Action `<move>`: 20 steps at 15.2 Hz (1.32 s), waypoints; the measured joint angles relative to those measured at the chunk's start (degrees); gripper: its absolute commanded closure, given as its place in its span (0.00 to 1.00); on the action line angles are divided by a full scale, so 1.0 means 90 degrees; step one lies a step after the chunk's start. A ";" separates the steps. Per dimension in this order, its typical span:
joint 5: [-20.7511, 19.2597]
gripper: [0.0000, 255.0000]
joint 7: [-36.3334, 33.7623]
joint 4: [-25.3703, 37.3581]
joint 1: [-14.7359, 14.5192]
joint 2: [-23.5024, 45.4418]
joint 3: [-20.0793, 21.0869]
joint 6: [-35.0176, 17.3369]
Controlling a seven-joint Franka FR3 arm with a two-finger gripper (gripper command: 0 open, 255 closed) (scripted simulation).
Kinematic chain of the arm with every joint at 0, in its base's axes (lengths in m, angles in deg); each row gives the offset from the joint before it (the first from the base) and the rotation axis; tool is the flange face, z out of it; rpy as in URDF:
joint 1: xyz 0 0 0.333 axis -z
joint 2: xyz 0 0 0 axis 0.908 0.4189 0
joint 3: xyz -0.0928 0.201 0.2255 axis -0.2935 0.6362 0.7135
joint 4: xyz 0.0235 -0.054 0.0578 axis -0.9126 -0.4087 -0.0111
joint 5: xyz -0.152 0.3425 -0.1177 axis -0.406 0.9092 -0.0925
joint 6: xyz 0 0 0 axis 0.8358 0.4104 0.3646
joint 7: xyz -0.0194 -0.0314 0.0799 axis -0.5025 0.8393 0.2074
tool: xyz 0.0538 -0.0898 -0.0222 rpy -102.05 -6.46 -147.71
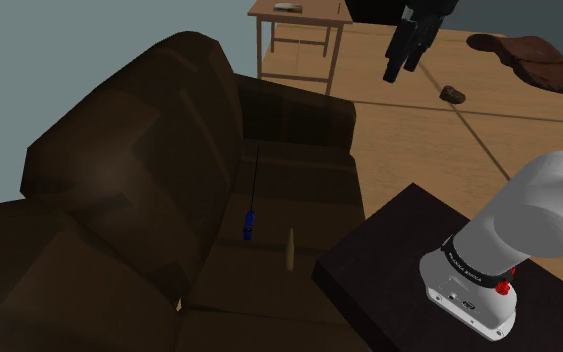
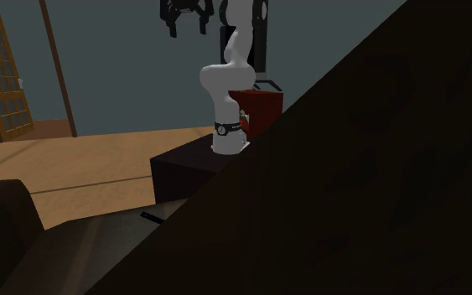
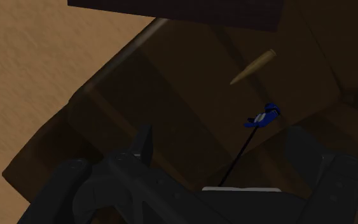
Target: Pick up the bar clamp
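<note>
The bar clamp [image 1: 249, 222] lies on the brown sofa's seat [image 1: 269, 280], a thin dark bar with a blue handle at the end nearer the front edge. In the wrist view the clamp [image 3: 262, 118] is far below the hand, its bar running toward the fingers. My black gripper [image 1: 401, 72] hangs high in the air, well above and beyond the sofa's arm, over the wooden floor. Its fingers stand apart with nothing between them, as the second exterior view also shows of the gripper [image 2: 185, 29]. From the wrist, the gripper [image 3: 225, 143] is open.
A tan pointed object [image 1: 290, 250] lies on the seat beside the clamp's handle. The dark stand [image 1: 389, 260] butts against the sofa's front. A wooden table [image 1: 299, 20], a brown heap [image 1: 529, 60] and a small brown lump [image 1: 453, 94] sit farther off on the floor.
</note>
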 measured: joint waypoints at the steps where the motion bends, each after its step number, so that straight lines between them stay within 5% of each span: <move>1: 0.0000 0.00 0.0000 0.0000 0.0000 0.0000 0.0000 0.0000; 11: 0.0439 0.00 -0.1420 -0.0974 -0.0036 0.0632 0.1079 -0.1713; 20: 0.0439 0.00 -0.3026 -0.1290 0.0144 0.2285 0.2269 -0.3746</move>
